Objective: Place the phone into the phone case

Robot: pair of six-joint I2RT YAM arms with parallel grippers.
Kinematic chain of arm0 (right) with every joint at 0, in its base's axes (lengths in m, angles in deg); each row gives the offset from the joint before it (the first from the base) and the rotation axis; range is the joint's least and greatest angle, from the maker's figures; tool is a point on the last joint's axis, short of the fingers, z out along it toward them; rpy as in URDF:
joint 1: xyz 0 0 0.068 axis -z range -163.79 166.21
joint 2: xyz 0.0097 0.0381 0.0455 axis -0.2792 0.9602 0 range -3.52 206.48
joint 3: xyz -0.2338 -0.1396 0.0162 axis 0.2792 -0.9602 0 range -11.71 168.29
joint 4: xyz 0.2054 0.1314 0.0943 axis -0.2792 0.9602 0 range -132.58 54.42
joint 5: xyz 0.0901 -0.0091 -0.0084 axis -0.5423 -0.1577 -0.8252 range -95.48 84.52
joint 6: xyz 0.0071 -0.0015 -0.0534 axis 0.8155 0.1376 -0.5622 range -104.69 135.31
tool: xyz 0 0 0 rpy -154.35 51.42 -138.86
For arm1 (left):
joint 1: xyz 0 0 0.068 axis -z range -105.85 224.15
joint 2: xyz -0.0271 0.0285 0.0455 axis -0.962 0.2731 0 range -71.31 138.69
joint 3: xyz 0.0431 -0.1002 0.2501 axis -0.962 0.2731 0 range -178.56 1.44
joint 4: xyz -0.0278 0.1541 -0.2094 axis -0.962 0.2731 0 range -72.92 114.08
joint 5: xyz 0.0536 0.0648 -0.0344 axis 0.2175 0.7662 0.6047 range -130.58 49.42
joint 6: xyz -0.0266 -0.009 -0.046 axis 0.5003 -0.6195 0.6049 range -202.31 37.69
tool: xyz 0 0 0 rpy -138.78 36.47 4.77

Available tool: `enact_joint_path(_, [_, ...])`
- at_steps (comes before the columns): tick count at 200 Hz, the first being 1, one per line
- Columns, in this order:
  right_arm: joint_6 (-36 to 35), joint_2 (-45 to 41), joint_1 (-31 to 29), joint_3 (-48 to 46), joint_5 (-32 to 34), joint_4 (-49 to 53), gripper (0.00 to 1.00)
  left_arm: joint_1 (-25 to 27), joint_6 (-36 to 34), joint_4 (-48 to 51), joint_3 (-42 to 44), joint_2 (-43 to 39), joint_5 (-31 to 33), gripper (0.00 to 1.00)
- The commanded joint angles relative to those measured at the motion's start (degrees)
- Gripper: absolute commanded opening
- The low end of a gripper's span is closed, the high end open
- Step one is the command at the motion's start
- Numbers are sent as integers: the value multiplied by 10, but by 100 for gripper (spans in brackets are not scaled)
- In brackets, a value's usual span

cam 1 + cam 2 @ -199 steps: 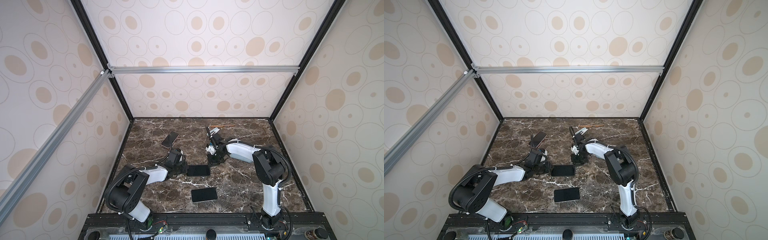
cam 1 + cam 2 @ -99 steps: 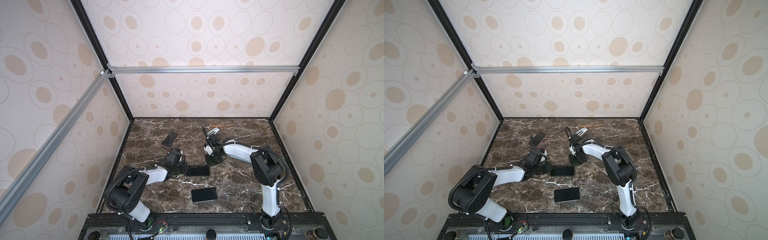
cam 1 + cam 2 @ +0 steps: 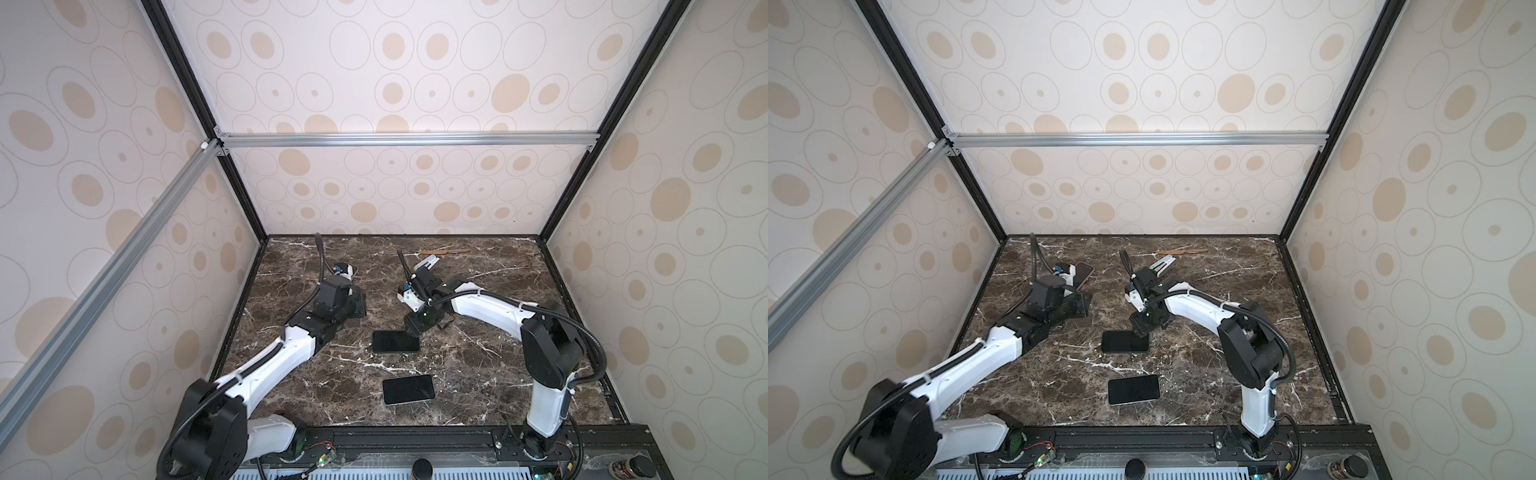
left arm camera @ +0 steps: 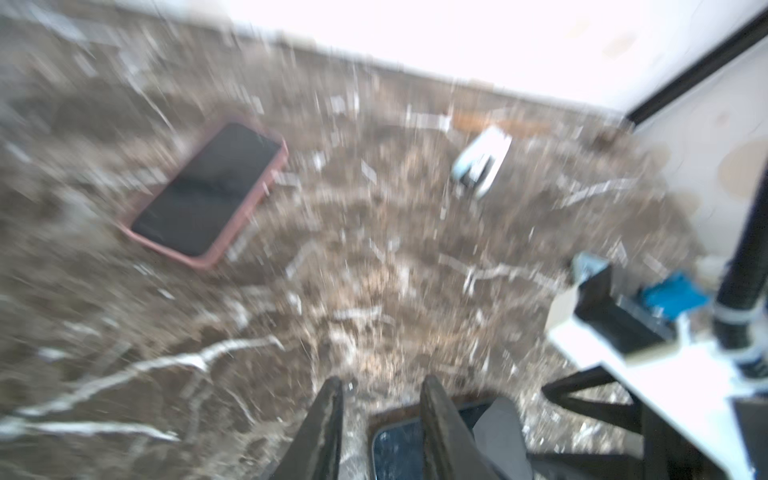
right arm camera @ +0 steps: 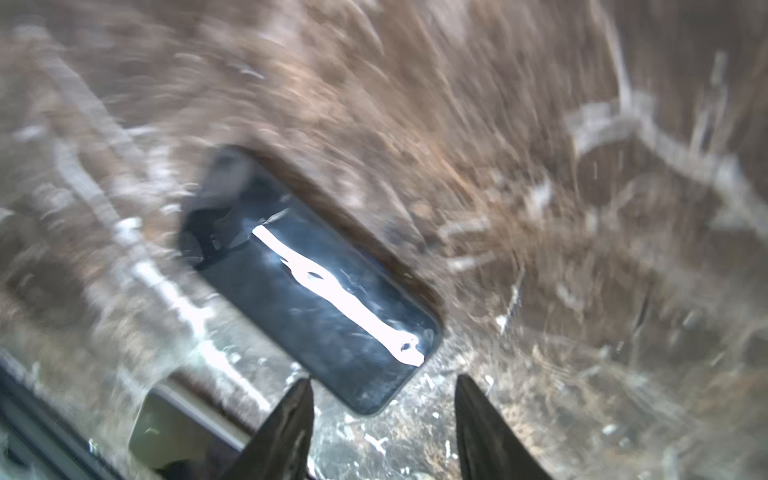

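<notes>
Left gripper [image 3: 358,308] is hovering slightly parted, empty, at ten o'clock of the phone [image 3: 395,341], which is lying flat mid-table. Whether a case is hugging it yet, I cannot tell. Right gripper [image 3: 414,329] is gaping, empty, over its two o'clock corner.

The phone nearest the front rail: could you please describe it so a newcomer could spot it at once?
Start at the brown marble table and its black front rail. The phone lies flat just behind the rail's middle, with nothing touching it. Unlike the all-dark phone behind it, it has a pale rim.
</notes>
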Motion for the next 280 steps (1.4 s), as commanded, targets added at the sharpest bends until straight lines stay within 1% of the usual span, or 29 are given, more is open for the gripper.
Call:
enact_joint_path(1, [-140,-7,-17,31,-48,33,75,-6,-92,38,9,-80,77,42])
enact_joint_path(4, [-153,-5,-21,32,-45,35,78,-6,-100,36,15,-92,79,45])
enact_joint_path(9, [-173,-4,-25,31,-37,36,94,-7,-113,31,25,-112,83,50])
enact_joint_path(11, [-181,-4,-28,29,-33,34,98,-7,-120,29,29,-120,85,51])
enact_joint_path(13, [-187,-3,-31,28,-28,33,100,-7,-126,27,33,-127,87,53])
enact_joint_path(32, [-260,1,-59,14,2,27,99,-8,-169,16,67,-192,107,61])
enact_joint_path(52, [-297,20,-75,13,26,21,99,-8,-196,11,103,-237,123,67])
enact_joint_path(74, [-324,61,-80,39,40,47,99,-8,-207,11,125,-259,134,68])
enact_joint_path(89, [-339,93,-81,59,50,66,100,-9,-210,9,130,-258,129,69])
enact_joint_path(106, [-348,132,-83,83,67,89,99,-8,-210,15,122,-247,129,69])
enact_joint_path(132, [-351,168,-83,110,87,109,99,-9,-208,22,116,-239,128,70])
enact_joint_path(150, [-353,181,-83,120,88,117,100,-9,-210,24,117,-241,122,70])
enact_joint_path(190, [-352,197,-83,133,89,127,95,-9,-210,21,118,-253,127,71])
enact_joint_path(216, [-336,214,-81,142,106,119,85,-9,-206,20,118,-257,124,71])
enact_joint_path(236, [-287,226,-68,160,101,96,79,-9,-208,20,118,-256,126,71])
enact_joint_path(256, [-187,263,-46,225,120,96,67,-11,-204,22,117,-255,131,71])
enact_joint_path(268, [-122,294,-35,284,130,120,63,-13,-202,22,117,-255,129,71])
enact_joint_path(280, [-61,324,-25,334,142,138,63,-13,-200,22,117,-255,127,71])
